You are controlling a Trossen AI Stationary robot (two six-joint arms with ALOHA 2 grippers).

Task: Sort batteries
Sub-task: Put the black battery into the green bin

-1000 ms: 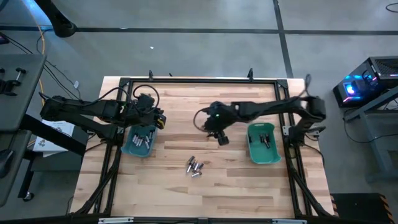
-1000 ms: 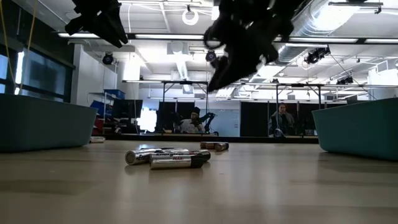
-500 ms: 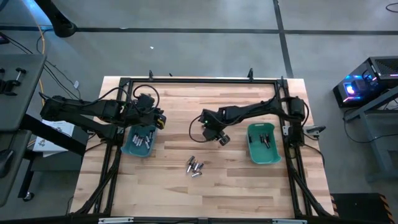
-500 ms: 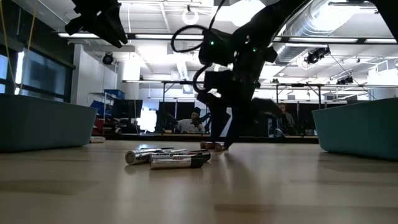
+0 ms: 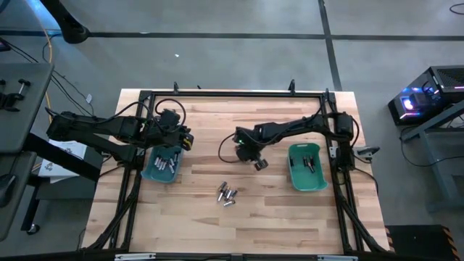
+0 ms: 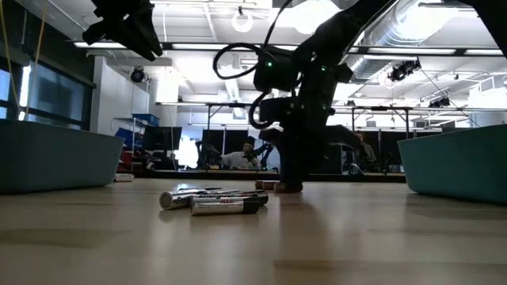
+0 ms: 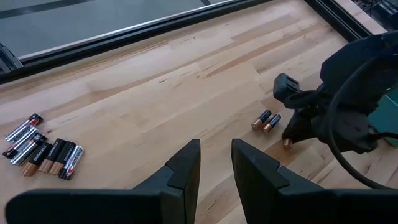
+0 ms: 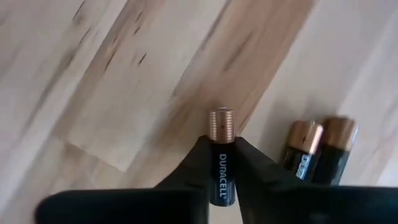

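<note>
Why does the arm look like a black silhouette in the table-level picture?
Low view: bright ceiling lights behind leave the right pincer backlit and dark. Right wrist view: evenly lit, so the label on the battery between its fingers is legible.

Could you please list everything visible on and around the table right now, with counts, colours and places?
Held battery: one, dark with copper end, between the right pincer's fingers.
Battery pair: two, dark with copper ends, on the wood beside that pincer.
Battery cluster: several, silvery and dark, table's front middle.
Teal bins: two, left and right, batteries inside.
Table: one, light wood.
Right pincer: down at the table, shut on the held battery.
Left pincer: over the left bin, holding nothing.
</note>
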